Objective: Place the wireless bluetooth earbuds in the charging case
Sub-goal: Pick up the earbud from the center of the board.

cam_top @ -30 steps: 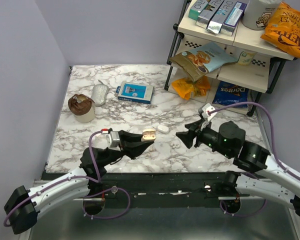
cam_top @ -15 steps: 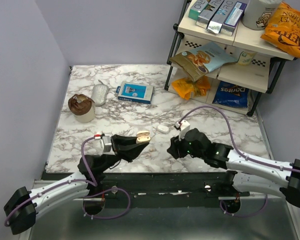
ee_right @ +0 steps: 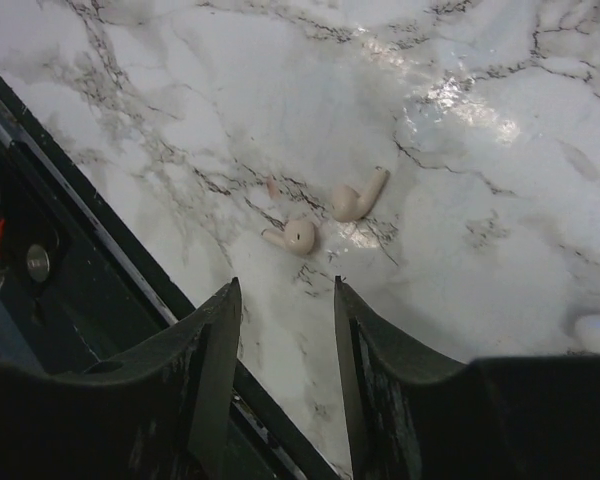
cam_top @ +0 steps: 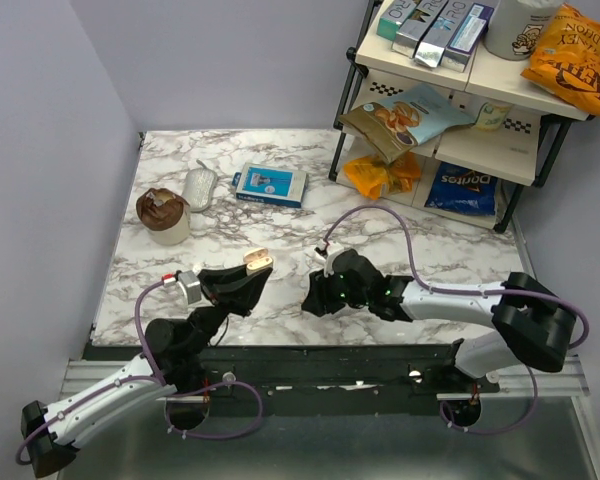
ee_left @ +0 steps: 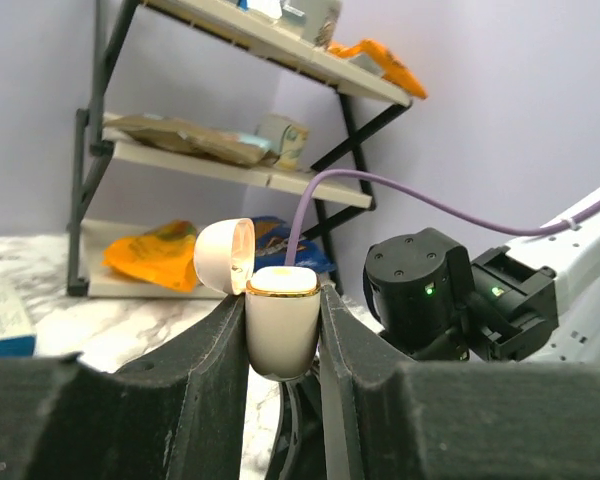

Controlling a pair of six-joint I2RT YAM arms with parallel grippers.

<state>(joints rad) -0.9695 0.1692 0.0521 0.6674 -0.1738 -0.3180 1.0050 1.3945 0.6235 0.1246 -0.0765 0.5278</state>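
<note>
The left gripper (ee_left: 283, 345) clamps tight on the case (ee_left: 281, 305), its lid flipped open, above the marble table (ee_right: 480, 130) under lilac walls (cam_top: 230, 60). The right gripper (ee_right: 285, 295) hangs half open and empty, with the earbuds (ee_right: 300, 236) on the table just ahead of its fingertips. A snack shelf (cam_top: 450, 150) stands beyond.

Bright, even light comes from above, and shadows are soft. The counter (ee_right: 465, 105) shows white glare in the right wrist view, and near foregrounds are blurred.

The left hand (cam_top: 248, 274) is up in the air, fingers squeezed tight — the right hand (cam_top: 314, 299) reaches low, pointing down, fingers apart
</note>
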